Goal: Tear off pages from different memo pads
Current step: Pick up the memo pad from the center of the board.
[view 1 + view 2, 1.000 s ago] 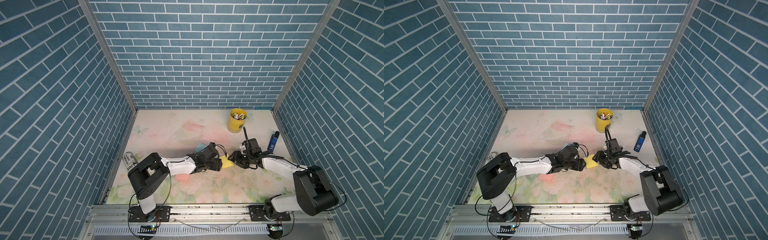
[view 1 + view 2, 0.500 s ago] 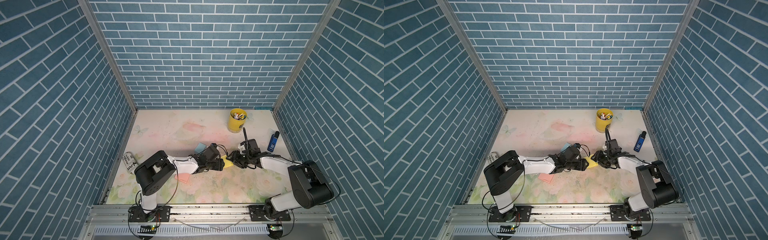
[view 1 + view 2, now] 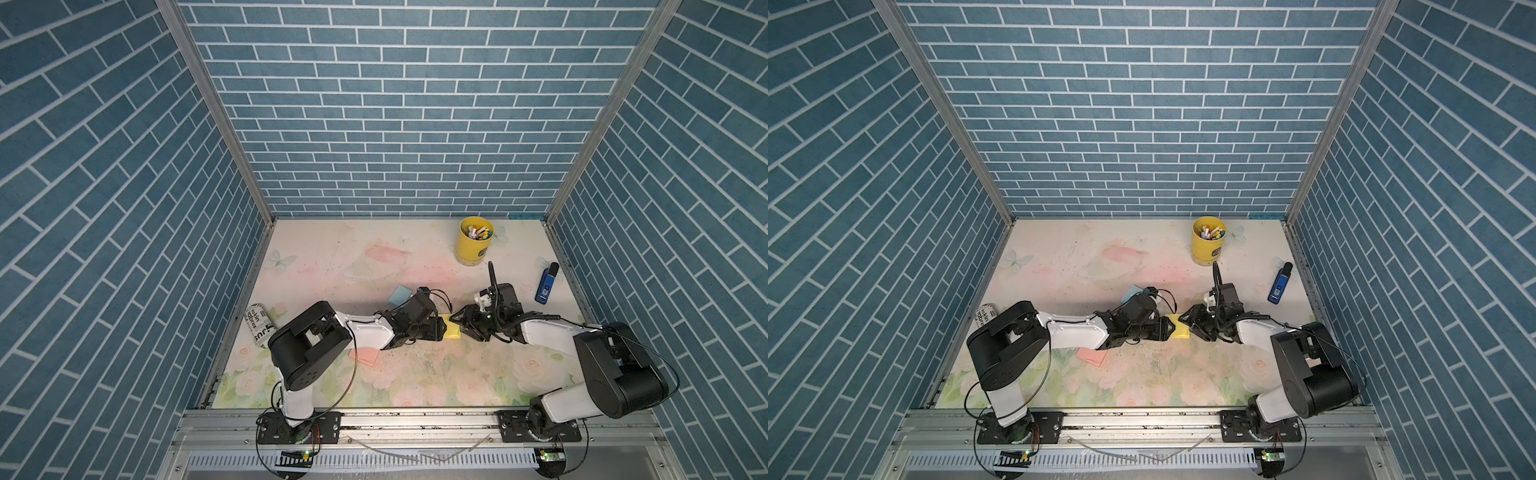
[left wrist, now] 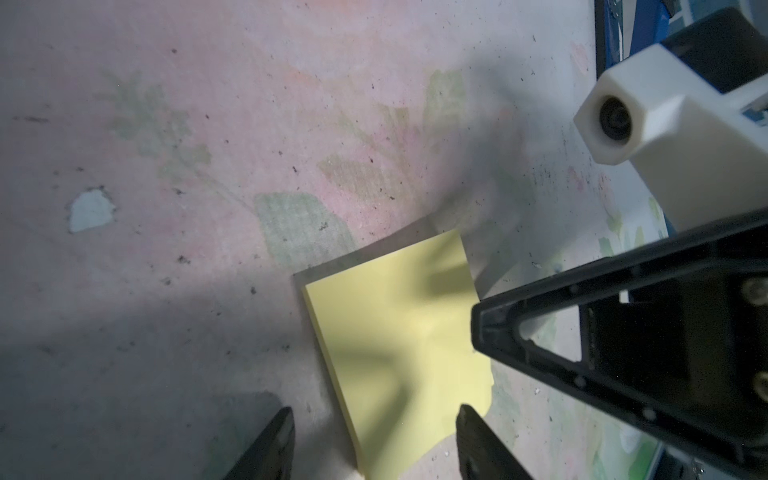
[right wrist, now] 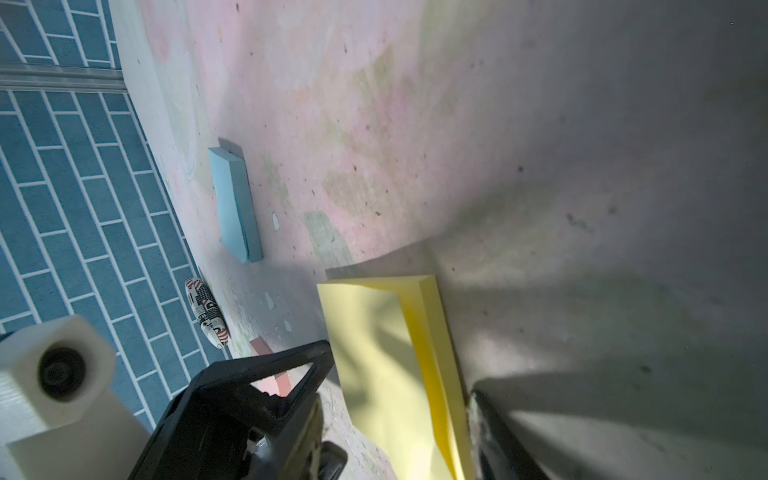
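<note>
Yellow memo pad [image 3: 452,331] lies flat between two open end effectors, left [image 3: 441,328] at nine o'clock, right [image 3: 457,322] at three, blue pad [image 3: 400,295] at eleven, pink pad [image 3: 365,356] near seven.

I am viewing a booth whose three walls [image 3: 395,124] are carrying blue brick-pattern tiling with white joints, meeting at metal corner posts [image 3: 216,112]. The tabletop [image 3: 353,253] is showing a faded floral print, speckled with dark marks. A metal rail [image 3: 415,419] is running along the near edge.
</note>
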Available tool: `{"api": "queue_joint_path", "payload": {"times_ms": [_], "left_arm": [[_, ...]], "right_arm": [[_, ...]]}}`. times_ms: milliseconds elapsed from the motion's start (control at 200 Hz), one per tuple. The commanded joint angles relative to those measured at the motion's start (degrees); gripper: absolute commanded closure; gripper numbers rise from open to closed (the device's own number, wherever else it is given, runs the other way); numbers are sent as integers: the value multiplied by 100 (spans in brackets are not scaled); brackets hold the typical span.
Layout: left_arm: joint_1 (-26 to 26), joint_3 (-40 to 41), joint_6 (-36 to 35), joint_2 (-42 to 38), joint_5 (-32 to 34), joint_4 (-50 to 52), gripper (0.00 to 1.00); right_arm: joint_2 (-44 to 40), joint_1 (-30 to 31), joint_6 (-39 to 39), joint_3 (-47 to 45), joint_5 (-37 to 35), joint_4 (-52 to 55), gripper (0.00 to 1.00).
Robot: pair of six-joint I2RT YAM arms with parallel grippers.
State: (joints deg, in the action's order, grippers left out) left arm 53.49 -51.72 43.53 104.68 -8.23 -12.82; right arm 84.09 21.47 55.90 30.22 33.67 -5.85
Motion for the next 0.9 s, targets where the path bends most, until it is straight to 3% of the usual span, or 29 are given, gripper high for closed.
{"api": "queue_joint_path", "payload": {"times_ms": [0,405,545,895], "left_arm": [[-57,64,43,3,-65,-69,38],[-85,292,74,-45,-21,-290,38],[-192,425,133,-101,-21,-377,46],[-243,500,200,61,-228,-639,60]], "right_arm": [[-198,6,395,-86,257,-312,45],[-292,6,156,-82,113,144,46],[-198,15,-177,-17,-339,678,46],[293,313,-177,134,-286,348,47]]}}
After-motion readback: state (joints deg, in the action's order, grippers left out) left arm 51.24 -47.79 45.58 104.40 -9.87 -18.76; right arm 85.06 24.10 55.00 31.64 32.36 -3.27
